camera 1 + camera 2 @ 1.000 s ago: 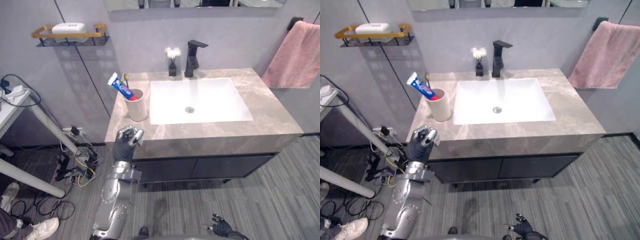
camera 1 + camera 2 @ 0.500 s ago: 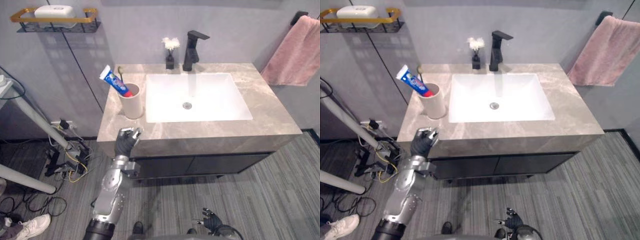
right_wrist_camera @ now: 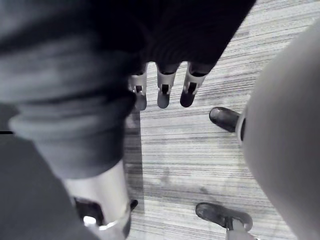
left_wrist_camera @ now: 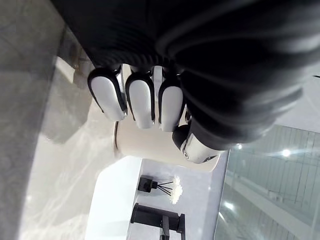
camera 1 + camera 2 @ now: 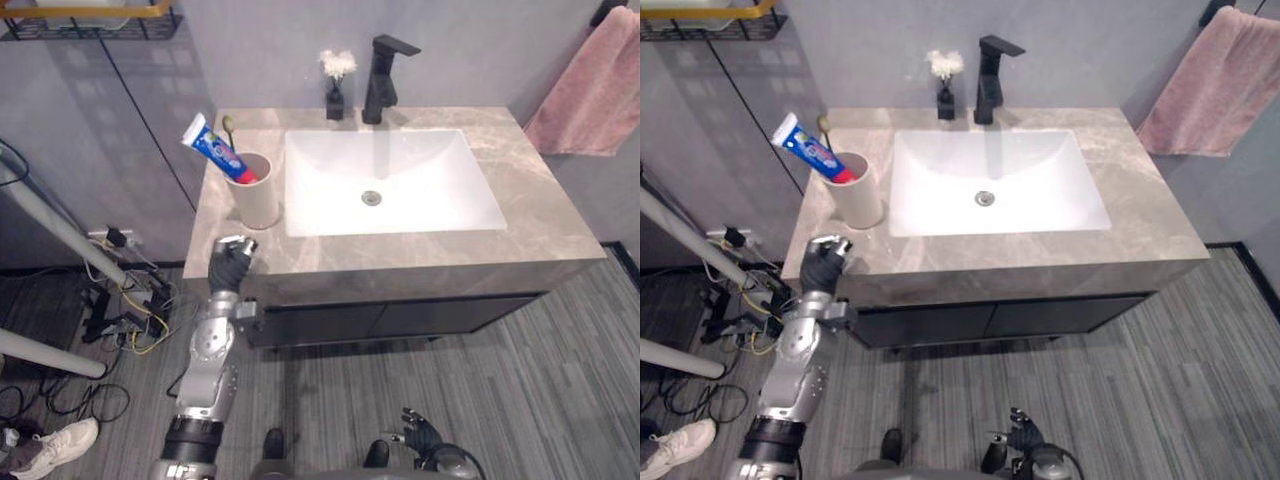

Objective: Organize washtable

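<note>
Washtable [image 5: 540, 235] with the left hand [image 5: 229, 266] at its front edge.
Left of the white basin [image 5: 400, 190] stands a beige cup [image 5: 255, 198] holding a toothpaste tube [image 5: 213, 151] and a toothbrush [image 5: 228, 124]. Behind the basin are a black tap [image 5: 384, 66] and a small flower vase [image 5: 336, 84]. The hand, fingers curled and empty, is front-left of the basin.

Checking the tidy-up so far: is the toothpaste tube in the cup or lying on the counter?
In the cup: the toothpaste tube leans out of the upright cup, red cap end down inside, beside a toothbrush.
</note>
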Motion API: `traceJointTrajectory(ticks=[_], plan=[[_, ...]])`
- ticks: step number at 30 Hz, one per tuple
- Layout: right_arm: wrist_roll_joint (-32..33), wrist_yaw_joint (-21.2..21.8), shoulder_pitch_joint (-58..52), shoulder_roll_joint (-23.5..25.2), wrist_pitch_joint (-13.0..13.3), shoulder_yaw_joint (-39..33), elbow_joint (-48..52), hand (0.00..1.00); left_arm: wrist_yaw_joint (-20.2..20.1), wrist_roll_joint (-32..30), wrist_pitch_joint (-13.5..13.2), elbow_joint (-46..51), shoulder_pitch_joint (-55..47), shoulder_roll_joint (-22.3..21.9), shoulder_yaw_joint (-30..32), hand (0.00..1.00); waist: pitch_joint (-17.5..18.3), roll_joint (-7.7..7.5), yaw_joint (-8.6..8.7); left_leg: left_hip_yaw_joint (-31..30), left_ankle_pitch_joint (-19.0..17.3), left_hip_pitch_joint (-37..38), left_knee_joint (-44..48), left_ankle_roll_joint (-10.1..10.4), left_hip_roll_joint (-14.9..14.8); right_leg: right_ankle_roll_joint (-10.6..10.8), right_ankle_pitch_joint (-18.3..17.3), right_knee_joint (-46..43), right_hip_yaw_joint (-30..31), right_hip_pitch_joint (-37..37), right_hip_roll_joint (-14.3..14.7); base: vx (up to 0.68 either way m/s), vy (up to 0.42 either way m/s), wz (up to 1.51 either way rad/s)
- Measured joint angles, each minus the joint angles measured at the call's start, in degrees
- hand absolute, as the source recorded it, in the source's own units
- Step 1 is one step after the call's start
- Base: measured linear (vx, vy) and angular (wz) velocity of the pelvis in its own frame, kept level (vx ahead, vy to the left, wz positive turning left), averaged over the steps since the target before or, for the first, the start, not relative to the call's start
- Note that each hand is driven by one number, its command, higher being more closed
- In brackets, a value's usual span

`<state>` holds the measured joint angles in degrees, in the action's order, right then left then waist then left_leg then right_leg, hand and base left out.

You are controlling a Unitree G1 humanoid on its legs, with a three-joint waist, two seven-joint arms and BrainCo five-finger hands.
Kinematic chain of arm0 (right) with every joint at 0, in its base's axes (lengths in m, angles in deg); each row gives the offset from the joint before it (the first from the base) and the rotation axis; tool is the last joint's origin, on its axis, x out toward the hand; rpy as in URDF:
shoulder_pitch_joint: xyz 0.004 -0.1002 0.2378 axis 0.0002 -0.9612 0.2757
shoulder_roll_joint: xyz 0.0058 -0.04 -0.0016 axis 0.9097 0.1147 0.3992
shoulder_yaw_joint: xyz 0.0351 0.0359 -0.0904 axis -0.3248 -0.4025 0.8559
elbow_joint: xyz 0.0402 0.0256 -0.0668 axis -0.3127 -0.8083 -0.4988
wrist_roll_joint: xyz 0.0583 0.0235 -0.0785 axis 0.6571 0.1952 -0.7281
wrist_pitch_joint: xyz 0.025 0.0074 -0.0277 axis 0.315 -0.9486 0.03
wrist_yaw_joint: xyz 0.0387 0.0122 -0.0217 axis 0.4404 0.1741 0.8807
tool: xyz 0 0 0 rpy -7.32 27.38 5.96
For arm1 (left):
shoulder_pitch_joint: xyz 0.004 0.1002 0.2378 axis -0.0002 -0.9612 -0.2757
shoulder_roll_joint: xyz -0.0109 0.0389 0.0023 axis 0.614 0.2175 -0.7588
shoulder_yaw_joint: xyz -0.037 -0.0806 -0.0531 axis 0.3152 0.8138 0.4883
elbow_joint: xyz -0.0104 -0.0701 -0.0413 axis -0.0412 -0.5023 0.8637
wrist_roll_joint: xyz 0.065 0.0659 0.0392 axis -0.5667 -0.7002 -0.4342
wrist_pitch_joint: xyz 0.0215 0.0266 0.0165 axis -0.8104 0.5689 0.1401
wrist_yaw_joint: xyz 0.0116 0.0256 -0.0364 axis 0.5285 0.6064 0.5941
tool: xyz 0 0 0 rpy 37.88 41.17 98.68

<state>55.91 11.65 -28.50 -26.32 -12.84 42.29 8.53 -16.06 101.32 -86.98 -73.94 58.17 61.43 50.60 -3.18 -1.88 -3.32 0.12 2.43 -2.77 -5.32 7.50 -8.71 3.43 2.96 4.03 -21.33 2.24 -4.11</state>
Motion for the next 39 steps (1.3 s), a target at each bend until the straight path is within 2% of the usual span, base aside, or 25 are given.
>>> traceJointTrajectory(ticks=[5, 17, 22, 25, 35, 39], plan=[[-0.16, 0.05, 0.07, 0.16, 0.02, -0.38, 0.65, 0.0, 0.0, -0.6, 0.06, 0.0, 0.28, 1.07, 0.02, 1.0, -0.09, 0.06, 1.08, 0.28, -0.21, 0.07, 0.01, -0.27, 0.18, 0.02, 0.04, 0.02, 0.25, 0.08, -0.13, 0.01, 0.009, -0.02], [-0.11, 0.33, -0.55, 0.1, 0.02, -0.42, 2.27, 0.0, -0.01, -1.82, 0.07, -0.01, 1.8, 1.19, 0.07, 1.0, -0.3, 0.36, 1.1, 1.5, -0.29, 0.02, 0.03, -0.39, 0.27, -0.05, 0.43, -0.06, 1.56, 0.99, -0.24, 0.0, 0.007, -0.05], [-0.09, 1.14, -0.58, -0.07, 0.05, -0.42, 2.45, 0.0, 0.05, -3.1, 0.18, -2.93, 2.11, 1.19, 0.25, 1.0, -0.53, 0.58, 1.19, 1.7, -0.48, 0.09, 0.21, -0.46, 0.26, -0.05, 0.43, -0.16, 1.85, 1.07, -0.24, 0.0, 0.002, -0.01], [-0.1, 1.14, -0.55, -0.13, 0.09, -0.49, 3.02, 0.0, 0.21, -3.76, 0.2, -4.02, 3.11, 1.35, 1.75, 1.0, -1.57, 0.51, 1.11, 2.16, -1.2, -0.07, 1.6, -0.49, 0.26, -0.07, 0.41, -0.62, 2.46, 1.13, -0.33, -0.01, 0.007, -0.09], [-0.09, 1.08, -0.56, -0.03, 0.1, -1.68, 3.13, 0.0, 1.48, -3.73, 0.53, -7.28, 6.89, 2.96, 2.43, 1.0, -1.72, 0.45, 1.36, 2.47, -1.21, -0.56, 1.63, -0.5, 0.27, -0.06, 0.42, -0.74, 2.75, 1.8, -0.35, 0.0, 0.001, 0.0], [-0.07, 1.06, -0.55, -0.08, 0.1, -1.87, 3.3, 0.0, 2.16, -3.73, 0.52, -8.46, 9.07, 3.57, 2.9, 1.0, -2.56, 0.0, 1.31, 2.63, -1.21, -0.54, 1.63, -0.5, 0.26, -0.09, 0.44, -0.76, 2.86, 1.86, -0.35, 0.0, 0.0, 0.0]])
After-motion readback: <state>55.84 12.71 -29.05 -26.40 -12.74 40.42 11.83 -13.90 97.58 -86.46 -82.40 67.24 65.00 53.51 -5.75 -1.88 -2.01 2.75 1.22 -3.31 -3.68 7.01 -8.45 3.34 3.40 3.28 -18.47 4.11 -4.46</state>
